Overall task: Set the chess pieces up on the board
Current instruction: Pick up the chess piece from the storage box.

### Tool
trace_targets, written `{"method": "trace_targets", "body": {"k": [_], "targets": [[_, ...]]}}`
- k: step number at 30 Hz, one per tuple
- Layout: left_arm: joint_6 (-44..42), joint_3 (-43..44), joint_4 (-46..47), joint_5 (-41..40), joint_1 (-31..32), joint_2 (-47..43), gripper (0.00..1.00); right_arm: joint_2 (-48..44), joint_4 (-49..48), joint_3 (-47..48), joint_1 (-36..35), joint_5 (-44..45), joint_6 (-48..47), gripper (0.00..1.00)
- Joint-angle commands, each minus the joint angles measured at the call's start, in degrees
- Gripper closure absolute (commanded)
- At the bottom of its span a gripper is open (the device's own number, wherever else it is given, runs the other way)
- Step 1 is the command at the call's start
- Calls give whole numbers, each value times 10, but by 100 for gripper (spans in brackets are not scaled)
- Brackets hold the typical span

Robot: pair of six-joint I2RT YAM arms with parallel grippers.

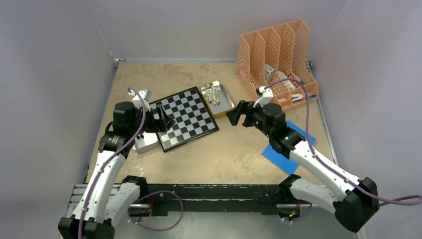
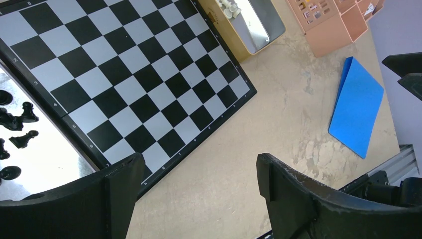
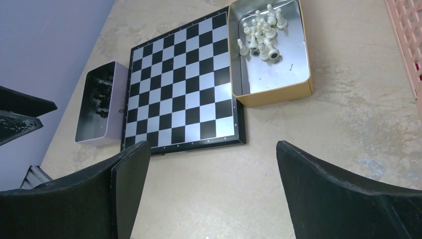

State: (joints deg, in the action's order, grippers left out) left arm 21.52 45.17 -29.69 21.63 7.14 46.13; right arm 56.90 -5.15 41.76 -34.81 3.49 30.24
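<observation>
With the board (image 1: 186, 118) bare on the table (image 1: 239, 159), pale chess pieces (image 3: 261, 35) heaped in a tray (image 3: 273, 97) at its two o'clock and black pieces (image 2: 15, 129) seemingly in a second tray (image 3: 94, 138) at eight, the left pincer (image 2: 199, 169) and right pincer (image 3: 214, 154) hung apart, empty, each needing a first pick.

Checkered board (image 1: 188, 118) lies flat; pale chess pieces (image 3: 261, 35) heaped in gold-sided tray (image 3: 271, 97) beside one edge, black pieces (image 3: 103, 94) in pale tray (image 3: 94, 139) beside the opposite edge.

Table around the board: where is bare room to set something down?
Free: every square of the board; tabletop between its near edge and the base rail; the strip behind it. Crowded: pale-piece tray and black-piece tray flank the board; rack at far right.
</observation>
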Motion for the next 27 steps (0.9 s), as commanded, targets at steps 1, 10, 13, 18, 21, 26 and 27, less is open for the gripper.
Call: {"method": "trace_targets", "body": {"k": [1,10,13,18,21,26,27], "targets": [[5,5,14,1,0,4,17,-2,-24,10,3,17,15,1],[13,16,1,-5,0,-2,17,28,-50,41,2,17,14,1],[17,17,-17,1,0,-9,17,54,-71,61,3,23,5,1],[22,7,-19,-14,0,-31,17,128,-101,112,3,42,-37,2],[22,2,-18,-29,0,-36,17,182,-125,141,3,59,-69,7],[18,1,-16,-34,0,-39,17,302,-132,218,2,90,-110,35],[19,1,-17,-35,0,-41,17,327,-129,236,3,99,-116,39]]}}
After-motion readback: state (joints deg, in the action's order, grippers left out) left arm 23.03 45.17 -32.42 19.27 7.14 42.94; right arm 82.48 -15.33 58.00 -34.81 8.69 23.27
